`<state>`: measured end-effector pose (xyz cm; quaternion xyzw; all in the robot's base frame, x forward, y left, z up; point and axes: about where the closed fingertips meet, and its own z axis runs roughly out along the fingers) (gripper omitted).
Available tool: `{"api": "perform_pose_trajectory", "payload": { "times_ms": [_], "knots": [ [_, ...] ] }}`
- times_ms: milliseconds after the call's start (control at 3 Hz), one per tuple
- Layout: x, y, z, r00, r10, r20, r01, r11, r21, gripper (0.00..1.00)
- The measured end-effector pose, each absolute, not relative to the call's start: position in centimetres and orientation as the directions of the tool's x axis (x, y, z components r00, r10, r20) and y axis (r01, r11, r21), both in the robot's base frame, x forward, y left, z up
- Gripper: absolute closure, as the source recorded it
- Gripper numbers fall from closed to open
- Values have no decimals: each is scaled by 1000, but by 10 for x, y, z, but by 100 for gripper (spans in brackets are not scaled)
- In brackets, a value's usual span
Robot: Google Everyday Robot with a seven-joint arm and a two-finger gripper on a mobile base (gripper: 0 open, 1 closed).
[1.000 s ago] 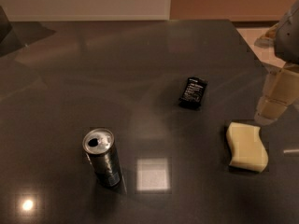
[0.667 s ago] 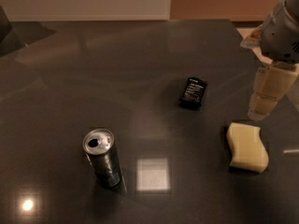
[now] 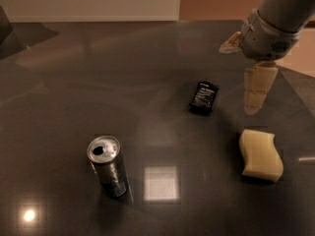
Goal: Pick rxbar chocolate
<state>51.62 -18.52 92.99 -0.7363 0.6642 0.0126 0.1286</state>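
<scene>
The rxbar chocolate (image 3: 204,98) is a small flat black wrapper with white print, lying on the dark table (image 3: 147,73) right of centre. My gripper (image 3: 238,78) hangs above the table just to the right of the bar, apart from it. It is open and empty: one pale finger (image 3: 257,88) points down toward the table between the bar and the sponge, and the other (image 3: 230,44) juts out to the left, higher up.
A wavy pale yellow sponge (image 3: 260,155) lies at the right, in front of the gripper. A dark metal drink can (image 3: 108,166) stands upright at the front left. The table's right edge (image 3: 295,82) runs close behind the arm.
My gripper has moved left and toward the far side, closing in on the bar from the right. The bar, the sponge and the can have not moved.
</scene>
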Motion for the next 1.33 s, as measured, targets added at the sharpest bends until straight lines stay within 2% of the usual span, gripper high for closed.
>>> {"api": "perform_pose_trajectory", "payload": {
  "times_ms": [667,1333],
  "knots": [
    [559,-156,892,459,-863,-210,-885,-426,-187,0],
    [582,-143,858,716,-687,-122,-698,-704,-130,0]
  ]
}}
